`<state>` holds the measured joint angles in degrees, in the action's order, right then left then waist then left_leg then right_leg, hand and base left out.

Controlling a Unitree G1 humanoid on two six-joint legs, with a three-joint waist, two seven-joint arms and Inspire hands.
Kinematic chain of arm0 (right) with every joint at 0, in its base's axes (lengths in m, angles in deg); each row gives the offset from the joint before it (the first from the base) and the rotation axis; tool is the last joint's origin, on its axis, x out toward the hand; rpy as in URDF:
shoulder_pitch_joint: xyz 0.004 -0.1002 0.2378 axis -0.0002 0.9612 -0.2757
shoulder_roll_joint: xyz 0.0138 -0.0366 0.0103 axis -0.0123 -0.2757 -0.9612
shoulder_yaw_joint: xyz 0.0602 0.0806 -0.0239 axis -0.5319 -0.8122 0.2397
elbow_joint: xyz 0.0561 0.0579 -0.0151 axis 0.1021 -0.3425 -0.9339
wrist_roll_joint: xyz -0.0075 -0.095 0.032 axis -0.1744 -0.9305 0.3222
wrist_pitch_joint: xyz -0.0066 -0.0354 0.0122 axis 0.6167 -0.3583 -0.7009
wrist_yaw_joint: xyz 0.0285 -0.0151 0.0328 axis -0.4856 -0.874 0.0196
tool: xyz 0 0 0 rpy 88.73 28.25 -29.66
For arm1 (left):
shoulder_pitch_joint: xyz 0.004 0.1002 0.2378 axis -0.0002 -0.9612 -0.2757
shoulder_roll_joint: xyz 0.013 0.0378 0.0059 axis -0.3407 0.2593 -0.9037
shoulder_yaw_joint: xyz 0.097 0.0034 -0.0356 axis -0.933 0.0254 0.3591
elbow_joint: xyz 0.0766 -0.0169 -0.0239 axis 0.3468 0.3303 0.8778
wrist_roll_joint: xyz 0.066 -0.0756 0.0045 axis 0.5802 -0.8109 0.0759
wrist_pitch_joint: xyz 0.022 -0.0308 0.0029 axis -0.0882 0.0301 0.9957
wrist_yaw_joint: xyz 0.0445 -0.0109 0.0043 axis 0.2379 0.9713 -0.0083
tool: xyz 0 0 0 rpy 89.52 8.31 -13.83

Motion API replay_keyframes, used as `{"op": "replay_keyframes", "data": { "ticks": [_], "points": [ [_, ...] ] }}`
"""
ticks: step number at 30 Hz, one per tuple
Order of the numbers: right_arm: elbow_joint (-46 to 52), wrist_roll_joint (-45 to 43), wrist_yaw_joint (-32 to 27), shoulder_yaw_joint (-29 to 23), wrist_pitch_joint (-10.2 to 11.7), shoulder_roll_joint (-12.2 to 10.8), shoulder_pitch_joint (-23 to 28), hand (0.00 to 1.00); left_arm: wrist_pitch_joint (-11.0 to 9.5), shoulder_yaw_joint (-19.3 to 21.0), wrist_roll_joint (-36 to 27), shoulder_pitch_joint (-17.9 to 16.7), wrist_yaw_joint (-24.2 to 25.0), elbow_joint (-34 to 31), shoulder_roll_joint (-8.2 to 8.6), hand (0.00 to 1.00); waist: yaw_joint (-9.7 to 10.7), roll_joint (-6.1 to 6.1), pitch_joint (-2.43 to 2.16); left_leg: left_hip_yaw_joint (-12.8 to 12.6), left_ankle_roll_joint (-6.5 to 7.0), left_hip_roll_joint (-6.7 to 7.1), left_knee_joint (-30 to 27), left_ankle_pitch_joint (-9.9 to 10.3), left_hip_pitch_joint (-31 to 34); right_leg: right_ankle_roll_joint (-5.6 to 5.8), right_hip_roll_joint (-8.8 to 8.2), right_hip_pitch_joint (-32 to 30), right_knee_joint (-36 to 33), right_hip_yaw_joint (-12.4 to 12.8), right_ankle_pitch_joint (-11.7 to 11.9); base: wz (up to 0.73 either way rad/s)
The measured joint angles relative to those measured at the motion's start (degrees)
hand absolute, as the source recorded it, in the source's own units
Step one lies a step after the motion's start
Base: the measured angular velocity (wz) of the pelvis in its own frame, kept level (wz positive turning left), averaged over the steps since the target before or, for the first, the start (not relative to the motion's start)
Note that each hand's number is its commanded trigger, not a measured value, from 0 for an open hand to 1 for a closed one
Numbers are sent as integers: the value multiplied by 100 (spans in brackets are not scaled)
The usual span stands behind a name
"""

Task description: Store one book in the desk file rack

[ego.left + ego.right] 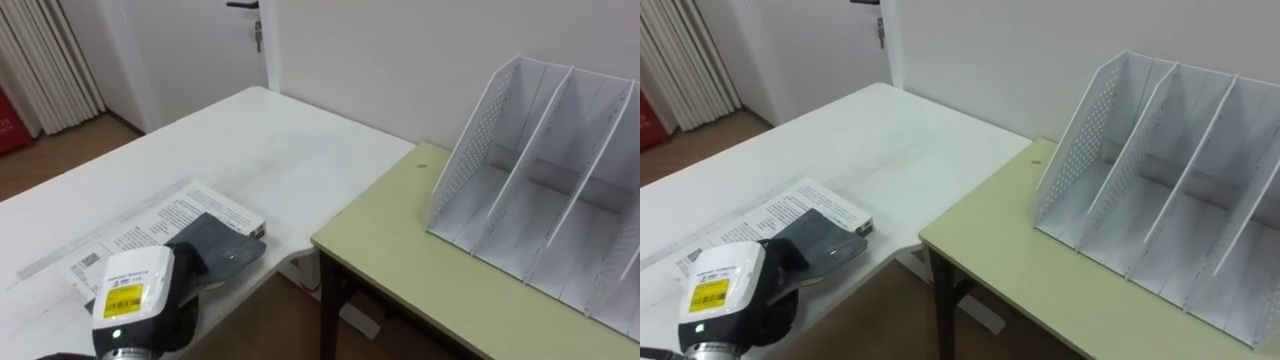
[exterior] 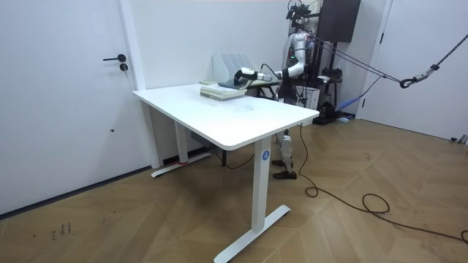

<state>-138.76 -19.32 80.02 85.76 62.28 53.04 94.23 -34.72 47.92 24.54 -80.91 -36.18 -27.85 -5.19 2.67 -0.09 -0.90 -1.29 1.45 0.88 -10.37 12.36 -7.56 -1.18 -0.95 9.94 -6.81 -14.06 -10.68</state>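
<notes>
White desk (image 1: 300, 170), olive-green table (image 1: 420, 270) beside it, white perforated file rack (image 1: 475, 140). My left hand (image 1: 215, 252) atop printed white book (image 1: 170, 215); grip unreadable, I fear a slip.

My left hand (image 1: 215, 250) is black; at eight o'clock from it sits a rounded white wrist housing with a yellow label. In the room view my torso is silver-white, and a dark cable trails off at four o'clock.
</notes>
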Motion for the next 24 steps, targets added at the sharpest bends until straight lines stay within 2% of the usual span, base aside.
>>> {"op": "replay_keyframes", "data": {
  "ticks": [2,5,7,9,10,12,16,21,24],
  "points": [
    [0,5,4,32,39,-6,0,0,-8,59,-442,-36,207,-304,-5,100,-2,-34,19,12,0,1,-13,0,12,0,-6,4,5,-32,0,8],
    [-4,4,23,33,163,-18,-7,0,-167,208,-1023,-39,365,-519,9,100,-19,-83,47,23,0,-2,-33,0,7,2,-4,20,-1,-43,1,4],
    [-21,1,58,31,265,-39,3,0,-202,326,-1455,-44,532,-722,54,100,-32,-102,64,22,0,-10,-42,0,13,1,-2,20,1,-35,1,0],
    [-33,2,119,32,341,-51,3,0,-269,428,-2381,-56,775,-1141,75,100,-39,-110,92,45,0,-11,-43,0,60,1,-8,-1,4,-32,1,0],
    [-35,4,143,33,366,-50,5,0,-306,438,-2617,-57,830,-1231,76,100,-40,-110,92,37,0,-14,-43,0,66,2,-9,-4,4,-34,1,0],
    [-27,-21,154,120,437,-50,3,0,-570,430,-3585,-51,1010,-1473,143,100,-73,-101,94,9,0,-15,-48,0,87,7,-15,-35,-2,-25,-2,0],
    [-24,-182,287,148,567,-53,-50,0,-790,391,-4928,5,1431,-1691,227,100,-73,-104,117,15,0,-15,-58,0,123,6,-9,-93,-15,-32,-2,0],
    [112,-523,550,185,786,-55,-76,0,-870,299,-6530,19,2181,-1718,229,100,-102,-92,126,-14,0,-37,-50,0,106,-2,-4,-140,-50,64,-5,-10],
    [378,-755,777,206,786,-99,-113,0,-881,300,-7288,80,2521,-1718,229,100,-129,-115,141,-28,-1,-49,-57,0,185,-11,-3,-233,-127,117,-9,-12]
  ]
}}
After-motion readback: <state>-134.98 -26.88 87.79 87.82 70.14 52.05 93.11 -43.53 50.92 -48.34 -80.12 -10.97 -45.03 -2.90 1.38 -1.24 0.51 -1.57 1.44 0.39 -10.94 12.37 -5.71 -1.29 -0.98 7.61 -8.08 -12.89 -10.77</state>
